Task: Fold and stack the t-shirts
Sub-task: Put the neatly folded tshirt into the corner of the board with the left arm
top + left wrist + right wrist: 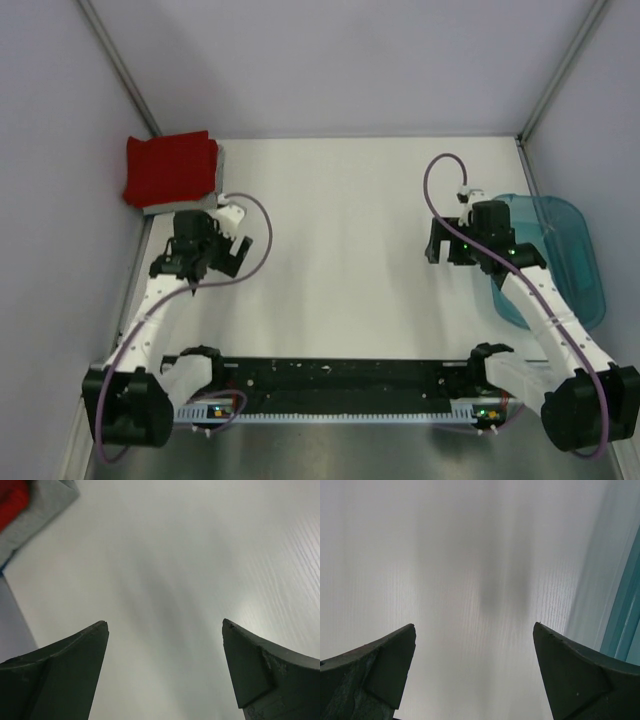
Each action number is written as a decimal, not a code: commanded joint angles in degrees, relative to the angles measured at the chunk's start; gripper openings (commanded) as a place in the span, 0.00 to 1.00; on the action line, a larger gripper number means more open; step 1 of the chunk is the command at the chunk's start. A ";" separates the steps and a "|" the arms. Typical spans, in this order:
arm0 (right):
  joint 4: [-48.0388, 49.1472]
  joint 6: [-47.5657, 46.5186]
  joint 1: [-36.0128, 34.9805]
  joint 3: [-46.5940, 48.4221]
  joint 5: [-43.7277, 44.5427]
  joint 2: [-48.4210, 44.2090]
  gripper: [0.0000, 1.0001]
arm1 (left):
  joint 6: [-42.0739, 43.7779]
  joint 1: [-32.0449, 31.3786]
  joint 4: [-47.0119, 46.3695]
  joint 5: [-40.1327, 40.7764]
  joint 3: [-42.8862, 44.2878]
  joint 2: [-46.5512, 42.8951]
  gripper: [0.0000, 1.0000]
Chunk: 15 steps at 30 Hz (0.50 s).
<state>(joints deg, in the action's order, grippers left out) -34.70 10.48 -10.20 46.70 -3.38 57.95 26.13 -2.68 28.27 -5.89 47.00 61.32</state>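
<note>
my left gripper (165,626) and right gripper (475,626) both have fingers wide apart above the white table (340,250), holding nothing. one teal tub (575,250) stands at the right edge. in the upper left the t-shirts (170,168) lie stacked: one folded red on top, one grey edge under it.

1. The left arm (150,312) and right arm (552,312) have white links and bulky black joints.
2. A purple cable (264,232) loops along each arm.
3. The left claw (165,630) and right claw (475,630) have dark grey, wedge-shaped, slightly scuffed fingers.
4. Green lights (512,252) glow on the right wrist.
</note>
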 commanded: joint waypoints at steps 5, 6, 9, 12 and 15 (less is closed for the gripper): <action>6.22 0.07 0.53 -2.66 -1.46 -3.37 0.99 | 0.32 0.22 -16.30 -7.64 -21.06 -16.40 0.99; 6.66 -0.02 0.44 -3.01 -1.63 -3.37 0.99 | -0.11 0.22 -15.45 -7.73 -20.73 -16.84 0.99; 7.19 -0.02 0.53 -3.28 -1.28 -3.37 0.99 | -5.11 0.22 -16.75 -9.39 -20.11 -16.76 0.99; 7.63 -0.20 0.44 -3.37 -0.93 -3.55 0.99 | -10.03 0.22 -24.38 -8.62 -23.61 -17.02 0.99; 7.72 -0.02 0.44 -3.80 -0.58 -4.07 0.99 | -10.67 0.22 -30.03 -7.38 -28.09 -17.02 0.99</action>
<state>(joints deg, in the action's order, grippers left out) -29.76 10.52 -10.20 43.48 -4.29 55.86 19.66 -2.68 9.23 -13.02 23.64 45.08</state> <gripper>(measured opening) 0.987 0.987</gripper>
